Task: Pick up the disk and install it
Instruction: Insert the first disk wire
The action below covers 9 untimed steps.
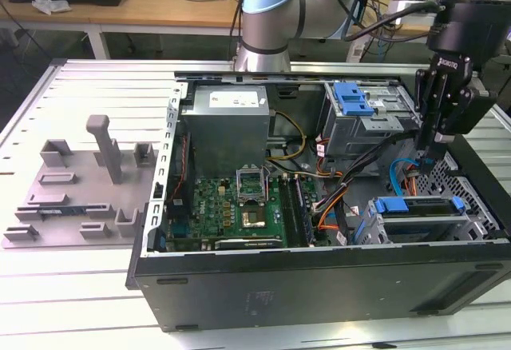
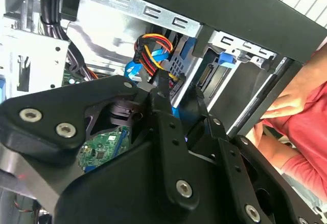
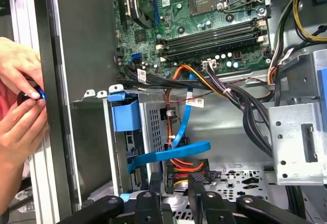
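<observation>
black two-finger gripper (image 1: 425, 155) hung inside the open black metal pc case (image 1: 319, 282), at the exterior view's right, over the drive bay. its fingers (image 3: 154, 185) stood apart, released, w/ nothing gripped btw them; only cables showed behind the gap. the disk (image 1: 419, 206), a flat silver metal drive framed by a bright blue plastic bracket, sat in the lower bay just below the gripper, not touching it. a blue flat cable (image 3: 173, 154) lay near the fingertips, beside the green motherboard (image 1: 239, 206). a person's hands (image 3: 23, 127) were at the case's outer wall.
</observation>
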{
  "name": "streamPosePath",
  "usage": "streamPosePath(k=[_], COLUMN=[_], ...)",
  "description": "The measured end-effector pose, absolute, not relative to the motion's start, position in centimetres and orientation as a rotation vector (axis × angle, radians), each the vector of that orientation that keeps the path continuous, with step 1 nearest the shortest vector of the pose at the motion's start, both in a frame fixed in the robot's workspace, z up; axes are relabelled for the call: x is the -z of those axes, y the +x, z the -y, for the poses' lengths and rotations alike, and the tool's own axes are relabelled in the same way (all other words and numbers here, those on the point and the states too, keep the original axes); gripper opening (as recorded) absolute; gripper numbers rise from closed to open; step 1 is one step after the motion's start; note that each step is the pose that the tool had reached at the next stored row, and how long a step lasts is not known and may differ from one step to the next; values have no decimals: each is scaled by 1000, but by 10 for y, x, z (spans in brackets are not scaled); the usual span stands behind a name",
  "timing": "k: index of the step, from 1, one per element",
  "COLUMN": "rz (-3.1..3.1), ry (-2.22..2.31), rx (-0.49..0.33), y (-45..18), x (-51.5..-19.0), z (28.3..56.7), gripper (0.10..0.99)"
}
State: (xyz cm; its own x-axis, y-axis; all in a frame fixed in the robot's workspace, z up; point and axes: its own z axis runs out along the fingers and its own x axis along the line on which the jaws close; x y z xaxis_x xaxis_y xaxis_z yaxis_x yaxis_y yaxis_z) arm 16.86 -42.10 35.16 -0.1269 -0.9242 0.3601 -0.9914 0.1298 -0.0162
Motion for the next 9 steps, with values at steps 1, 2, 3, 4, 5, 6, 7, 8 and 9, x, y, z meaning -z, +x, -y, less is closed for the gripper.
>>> streamPosePath(k=[1, 2, 3, 4, 5, 6, 7, 8, 9], rz=[2146, 2146, 2146, 2146, 2146, 2146, 2146, 2145, 2144], ry=[1878, 1878, 1878, 1878, 1878, 1877, 1877, 1877, 1877], rx=[-367, -367, -367, -367, -367, -367, -368, -368, -370], y=[169, 168, 169, 168, 168, 168, 168, 167, 167], x=[-351, -351, -351, -350, -350, -349, -348, -347, -347], z=[423, 425, 425, 425, 425, 425, 425, 425, 424], gripper=[349, 349, 349, 349, 349, 349, 349, 349, 349])
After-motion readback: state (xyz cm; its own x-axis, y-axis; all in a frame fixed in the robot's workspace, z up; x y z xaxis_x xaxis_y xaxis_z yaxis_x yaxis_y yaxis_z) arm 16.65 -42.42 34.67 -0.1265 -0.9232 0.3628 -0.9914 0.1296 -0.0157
